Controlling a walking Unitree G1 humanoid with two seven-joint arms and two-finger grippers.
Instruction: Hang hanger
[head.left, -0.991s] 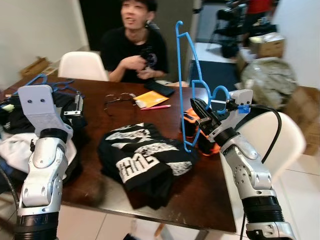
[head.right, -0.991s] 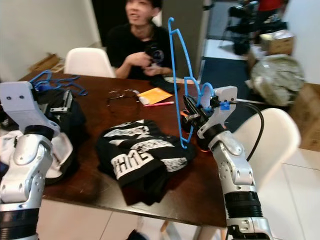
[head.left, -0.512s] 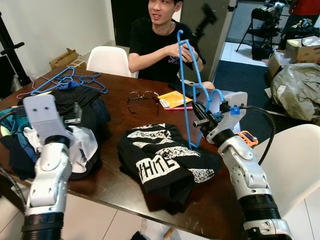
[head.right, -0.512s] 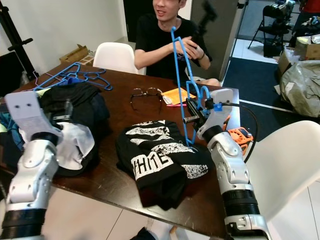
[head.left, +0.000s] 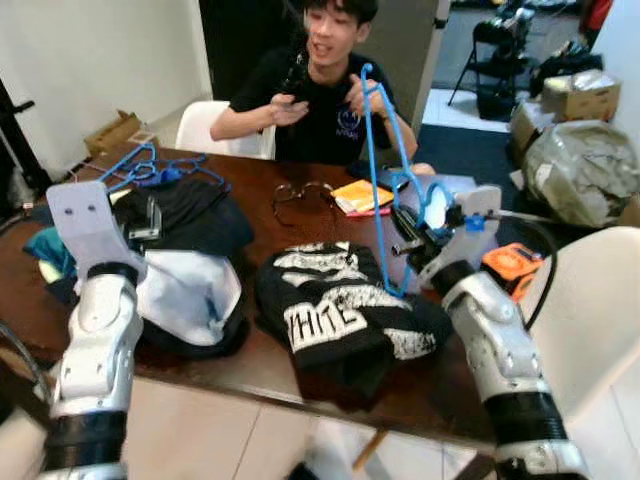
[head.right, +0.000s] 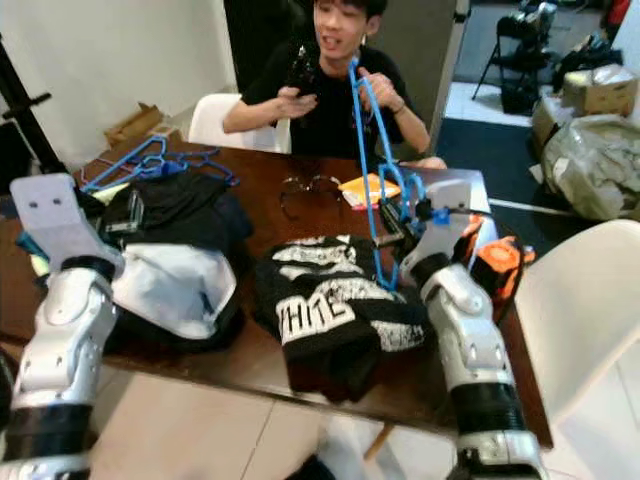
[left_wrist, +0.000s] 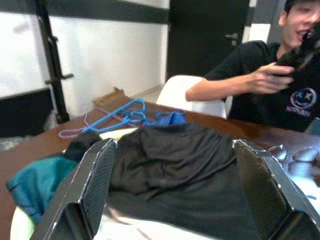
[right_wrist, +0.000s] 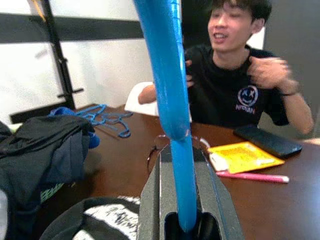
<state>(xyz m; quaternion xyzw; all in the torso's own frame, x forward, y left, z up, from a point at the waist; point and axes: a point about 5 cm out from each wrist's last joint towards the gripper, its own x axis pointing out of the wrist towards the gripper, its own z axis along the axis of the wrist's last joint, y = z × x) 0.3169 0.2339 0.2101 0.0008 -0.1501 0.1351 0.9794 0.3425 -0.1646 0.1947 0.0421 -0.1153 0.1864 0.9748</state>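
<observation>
The right arm is bent up over the near right part of the counter (head.left: 200, 375), its forearm rising from the lower edge of the eye views. The right hand (head.left: 405, 232) is clenched on a blue hanger (head.left: 382, 170); in the right wrist view the hanger's bar (right_wrist: 175, 125) runs down between the two closed black fingers (right_wrist: 150, 200). The hanger stands nearly upright above the counter, one shoulder end high, close in front of the seated person (head.left: 320, 90).

The left arm is raised over the left side of the counter, wrist plate facing the camera. The left hand (left_wrist: 175, 190) is released, its two fingers (left_wrist: 95, 185) spread wide and aimed over a heap of dark and white clothes (head.left: 190, 260).

The counter is dark brown wood. A black shirt with white lettering (head.left: 335, 315) lies crumpled near its front edge, just below the hanger. Behind it lie spectacles (head.left: 300, 193), a yellow packet (head.left: 362, 195) and a pink pen (right_wrist: 252, 176). More blue hangers (head.left: 150, 165) lie at the far left corner. An orange and black object (head.left: 510, 268) sits at the right edge. White chairs (head.left: 590, 320) stand around; boxes and a wrapped bundle (head.left: 580, 170) fill the room's right side.
</observation>
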